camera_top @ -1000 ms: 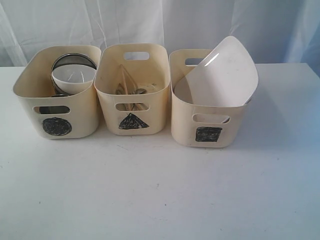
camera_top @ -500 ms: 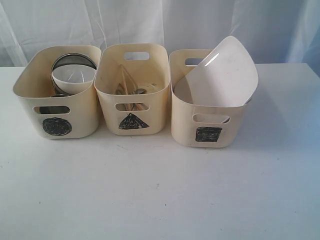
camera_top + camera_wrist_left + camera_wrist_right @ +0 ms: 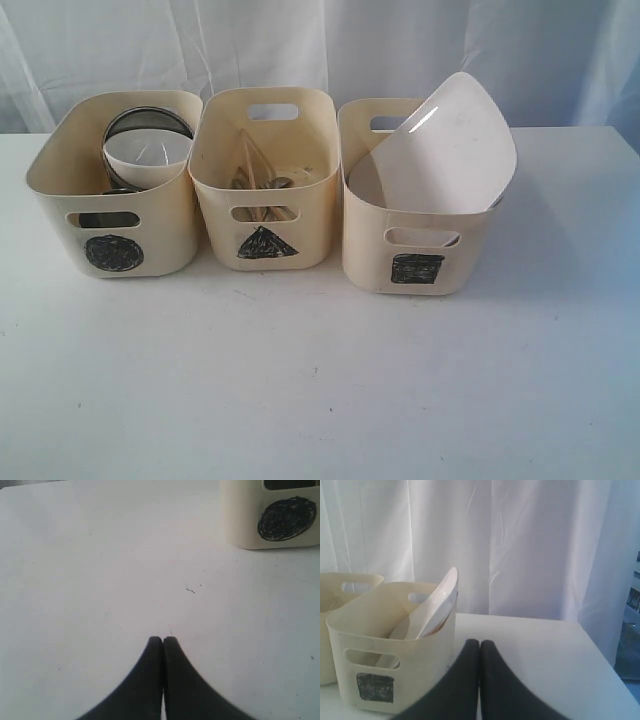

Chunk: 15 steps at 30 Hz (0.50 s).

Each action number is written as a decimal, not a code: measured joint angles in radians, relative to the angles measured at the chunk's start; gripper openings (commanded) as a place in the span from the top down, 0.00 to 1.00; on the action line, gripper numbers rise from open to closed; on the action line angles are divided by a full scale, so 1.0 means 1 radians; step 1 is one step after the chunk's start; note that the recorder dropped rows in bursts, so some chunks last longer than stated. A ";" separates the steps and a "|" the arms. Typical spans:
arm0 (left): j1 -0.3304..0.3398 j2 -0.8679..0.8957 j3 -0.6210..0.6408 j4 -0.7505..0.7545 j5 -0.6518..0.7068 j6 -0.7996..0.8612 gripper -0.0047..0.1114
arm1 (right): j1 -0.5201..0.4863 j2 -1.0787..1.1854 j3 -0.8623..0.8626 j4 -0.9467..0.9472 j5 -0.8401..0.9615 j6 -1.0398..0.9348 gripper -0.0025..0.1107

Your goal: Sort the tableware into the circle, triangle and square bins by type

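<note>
Three cream bins stand in a row on the white table. The circle bin (image 3: 62,170) on the left holds a steel bowl (image 3: 148,122) with a small white bowl (image 3: 147,160) nested in it. Wooden chopsticks (image 3: 252,160) and steel cutlery (image 3: 280,183) lie in the middle triangle bin (image 3: 310,215). A large square white plate (image 3: 450,145) leans out of the square bin (image 3: 370,240) on the right. Neither arm shows in the exterior view. My left gripper (image 3: 162,640) is shut and empty over bare table, with the circle bin (image 3: 240,515) ahead. My right gripper (image 3: 480,642) is shut and empty beside the square bin (image 3: 420,665).
A white curtain (image 3: 320,45) hangs behind the table. The table's right edge (image 3: 600,650) lies close to the right gripper. Bare white tabletop (image 3: 320,380) stretches in front of the bins.
</note>
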 measured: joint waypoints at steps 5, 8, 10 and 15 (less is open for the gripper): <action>0.000 0.000 0.000 0.000 0.000 0.000 0.96 | 0.000 0.000 0.049 0.000 0.000 0.004 0.98; 0.000 0.000 0.000 0.000 0.000 0.000 0.96 | 0.000 0.000 0.068 0.000 0.000 0.004 0.98; 0.000 0.000 0.000 0.000 0.000 0.000 0.96 | 0.000 -0.008 0.079 0.000 0.000 0.004 0.98; 0.000 0.000 0.000 0.000 0.000 0.000 0.96 | 0.000 -0.062 0.082 0.000 0.000 0.006 0.98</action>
